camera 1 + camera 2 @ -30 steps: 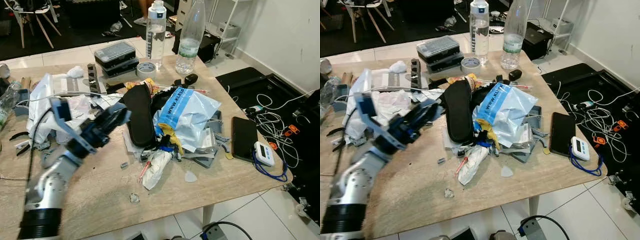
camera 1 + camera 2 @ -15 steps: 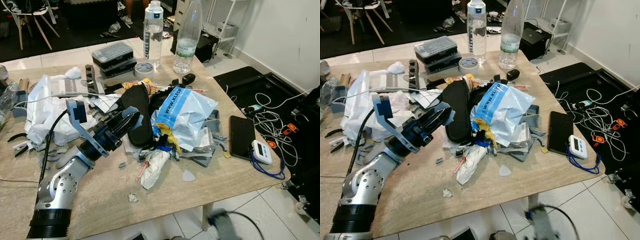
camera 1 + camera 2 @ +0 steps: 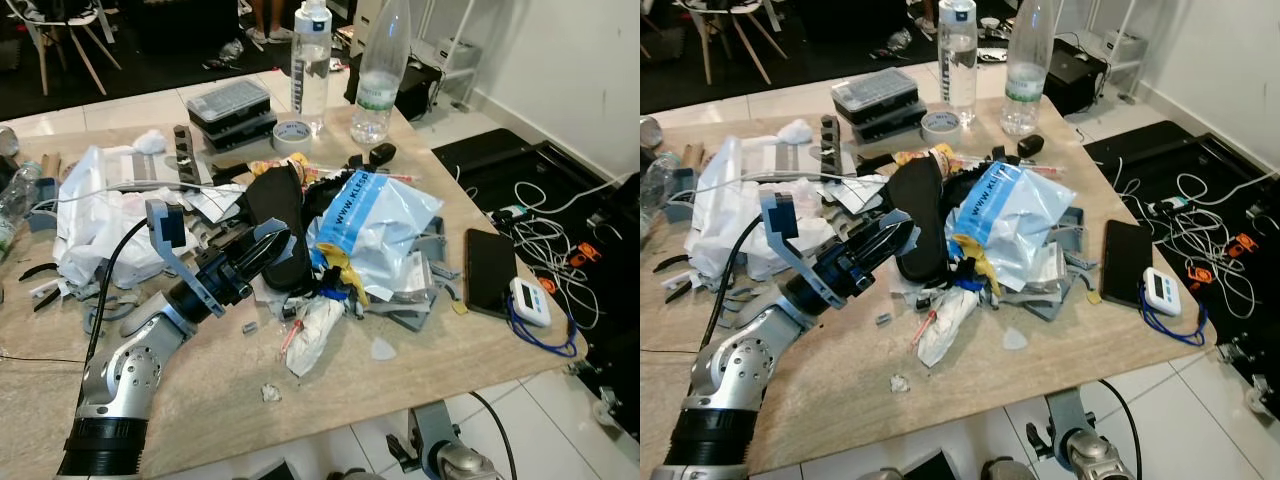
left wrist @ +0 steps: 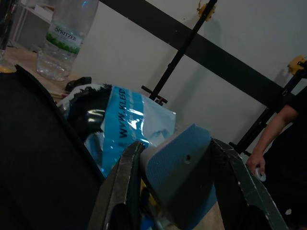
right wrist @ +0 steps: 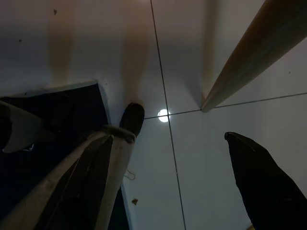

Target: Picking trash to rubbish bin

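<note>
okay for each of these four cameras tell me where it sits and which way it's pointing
Left eye view: on the head, looking down at the cluttered table; left arm reaches to the black pouch.
Right eye view: same scene, same arm.
Left wrist view: along the left gripper, shut on a blue piece, facing the blue plastic bag.
Right wrist view: pointing down at floor tiles; open right gripper.
Shared: pouch, bag.

Left gripper (image 3: 268, 243) has advanced across the table (image 3: 200, 380) toward the heap over the last second; fingertips now against the black pouch (image 3: 280, 225), previously short of it, over the white bags (image 3: 100, 215). Jaws closer together than before, a blue piece between them.
</note>
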`<state>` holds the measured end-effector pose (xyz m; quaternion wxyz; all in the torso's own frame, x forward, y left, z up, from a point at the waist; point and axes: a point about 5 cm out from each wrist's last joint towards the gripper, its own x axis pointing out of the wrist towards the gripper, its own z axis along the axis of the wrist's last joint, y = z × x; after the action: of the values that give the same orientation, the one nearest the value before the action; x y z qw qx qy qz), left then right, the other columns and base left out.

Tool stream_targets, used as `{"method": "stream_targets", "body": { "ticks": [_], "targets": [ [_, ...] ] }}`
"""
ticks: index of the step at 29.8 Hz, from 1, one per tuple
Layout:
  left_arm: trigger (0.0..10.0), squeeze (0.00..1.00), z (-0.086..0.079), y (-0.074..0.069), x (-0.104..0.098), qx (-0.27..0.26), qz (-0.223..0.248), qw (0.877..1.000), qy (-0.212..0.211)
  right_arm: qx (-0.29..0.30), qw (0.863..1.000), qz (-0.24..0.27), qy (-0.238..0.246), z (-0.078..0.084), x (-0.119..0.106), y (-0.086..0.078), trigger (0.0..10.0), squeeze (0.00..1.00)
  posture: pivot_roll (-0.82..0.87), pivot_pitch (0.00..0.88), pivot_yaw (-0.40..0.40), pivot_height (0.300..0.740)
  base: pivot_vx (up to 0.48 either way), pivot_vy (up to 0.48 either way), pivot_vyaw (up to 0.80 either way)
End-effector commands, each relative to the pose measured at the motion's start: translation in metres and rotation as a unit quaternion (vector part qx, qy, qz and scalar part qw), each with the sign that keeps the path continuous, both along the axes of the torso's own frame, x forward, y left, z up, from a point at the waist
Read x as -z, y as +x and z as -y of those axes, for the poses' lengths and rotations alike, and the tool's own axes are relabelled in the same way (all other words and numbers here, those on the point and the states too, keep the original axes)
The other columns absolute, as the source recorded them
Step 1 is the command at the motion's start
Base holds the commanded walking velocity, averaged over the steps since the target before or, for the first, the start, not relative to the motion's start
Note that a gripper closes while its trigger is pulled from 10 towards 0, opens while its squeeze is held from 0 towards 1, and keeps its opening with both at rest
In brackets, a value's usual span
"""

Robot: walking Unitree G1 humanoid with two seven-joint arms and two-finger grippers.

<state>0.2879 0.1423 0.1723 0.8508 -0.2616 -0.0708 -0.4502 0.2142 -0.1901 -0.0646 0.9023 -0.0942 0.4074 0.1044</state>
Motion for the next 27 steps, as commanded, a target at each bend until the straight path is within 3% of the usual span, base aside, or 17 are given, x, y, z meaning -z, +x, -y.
{"method": "stream_targets", "body": {
  "ticks": [1, 17, 27],
  "targets": [
    [10.0, 0.0, 0.004, -0.001, 0.001, 0.007, 0.002, 1.0, 0.003, -0.006, 1.0, -0.003, 0.0, -0.001, 0.002, -0.003, 10.0, 0.0, 0.03, 0.082, -0.006, 0.74, -0.356, 0.0, 0.0],
    [10.0, 0.0, 0.007, -0.002, 0.008, 0.01, -0.004, 1.0, 0.016, -0.022, 1.0, 0.003, 0.002, -0.009, -0.001, 0.004, 10.0, 0.0, 0.03, 0.076, -0.005, 0.74, -0.366, 0.0, 0.0],
    [10.0, 0.0, 0.0, -0.003, 0.015, -0.004, -0.017, 0.999, 0.028, -0.041, 0.999, 0.02, 0.014, -0.022, -0.006, 0.013, 10.0, 0.0, 0.03, 0.088, -0.006, 0.74, -0.368, 0.0, 0.0]
  ]
}}
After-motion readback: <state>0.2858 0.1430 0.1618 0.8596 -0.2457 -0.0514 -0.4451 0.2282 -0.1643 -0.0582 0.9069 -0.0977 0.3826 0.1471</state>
